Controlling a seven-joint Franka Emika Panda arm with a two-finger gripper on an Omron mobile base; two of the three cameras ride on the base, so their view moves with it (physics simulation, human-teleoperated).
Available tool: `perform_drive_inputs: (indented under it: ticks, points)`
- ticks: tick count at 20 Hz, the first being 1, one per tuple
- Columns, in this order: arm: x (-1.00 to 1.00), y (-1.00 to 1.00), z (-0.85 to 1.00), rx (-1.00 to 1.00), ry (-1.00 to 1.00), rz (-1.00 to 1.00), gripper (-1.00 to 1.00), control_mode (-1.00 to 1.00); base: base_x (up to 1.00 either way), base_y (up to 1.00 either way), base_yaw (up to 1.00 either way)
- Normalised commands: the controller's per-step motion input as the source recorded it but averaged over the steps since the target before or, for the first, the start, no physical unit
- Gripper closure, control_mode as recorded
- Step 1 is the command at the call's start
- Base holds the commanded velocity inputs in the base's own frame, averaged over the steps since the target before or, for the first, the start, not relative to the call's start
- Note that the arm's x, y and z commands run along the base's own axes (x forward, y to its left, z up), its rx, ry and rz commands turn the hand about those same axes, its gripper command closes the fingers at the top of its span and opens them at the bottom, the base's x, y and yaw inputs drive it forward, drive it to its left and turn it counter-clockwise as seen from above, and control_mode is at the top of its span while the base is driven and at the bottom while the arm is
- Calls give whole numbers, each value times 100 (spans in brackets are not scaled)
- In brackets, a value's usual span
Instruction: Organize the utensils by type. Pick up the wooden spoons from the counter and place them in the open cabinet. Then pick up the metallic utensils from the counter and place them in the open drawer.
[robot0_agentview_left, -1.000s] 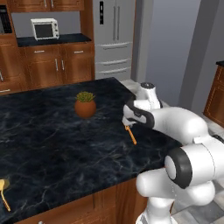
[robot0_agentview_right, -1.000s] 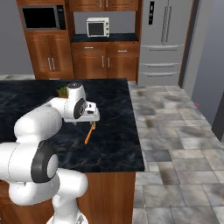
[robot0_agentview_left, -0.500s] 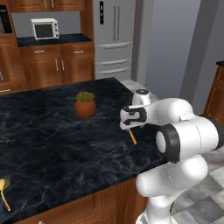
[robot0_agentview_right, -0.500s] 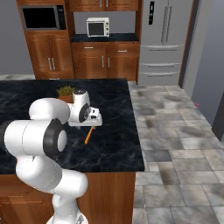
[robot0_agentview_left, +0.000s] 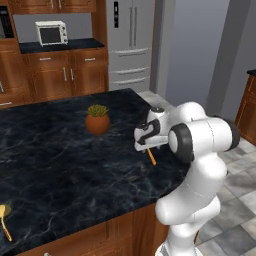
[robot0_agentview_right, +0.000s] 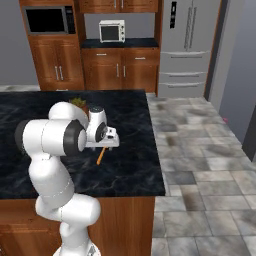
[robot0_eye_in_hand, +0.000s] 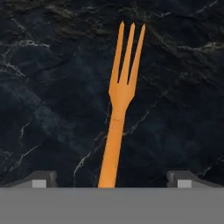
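Gripper (robot0_eye_in_hand: 112, 179) with jaws spread wide, poised above the orange fork (robot0_eye_in_hand: 120, 103) lying flat on the counter (robot0_agentview_left: 60, 165), right of the potted plant (robot0_agentview_left: 97, 119). A good grasp lowers straight, centring the handle between fingertips (robot0_eye_in_hand: 41, 178).

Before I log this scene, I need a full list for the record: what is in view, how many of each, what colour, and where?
fork: 1, orange, flat on the counter under the gripper
spoon: 1, yellow-orange, at the counter's near left edge
plant: 1, green in a terracotta pot, mid counter beyond the fork
counter: 1, black marble on wood cabinets
toaster oven: 1, white, on the back counter
microwave: 1, black, built into the back cabinets
fridge: 1, steel grey, against the back wall
arm: 1, white with dark joints, bent over the counter's right end
gripper: 1, open, fingertips either side of the fork's handle
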Motion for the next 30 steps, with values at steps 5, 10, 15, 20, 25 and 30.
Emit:
perform_drive_inputs:
  ticks: [5, 10, 15, 20, 25, 30]
  points:
    - [42, 0, -36, 0, 8, -2, -100, -100, 0, 0, 0]
    - [29, 0, -37, 0, 9, -3, -100, -100, 0, 0, 0]
    - [6, 0, -36, 0, 6, -4, -100, -100, 0, 0, 0]
    - [-2, -3, -31, 0, 2, -5, 100, -100, 0, 0, 0]
    - [-18, -19, -23, 0, 0, -6, 100, -100, 0, 0, 0]
    - [-20, -14, 3, 0, 0, 0, 100, -100, 0, 0, 0]
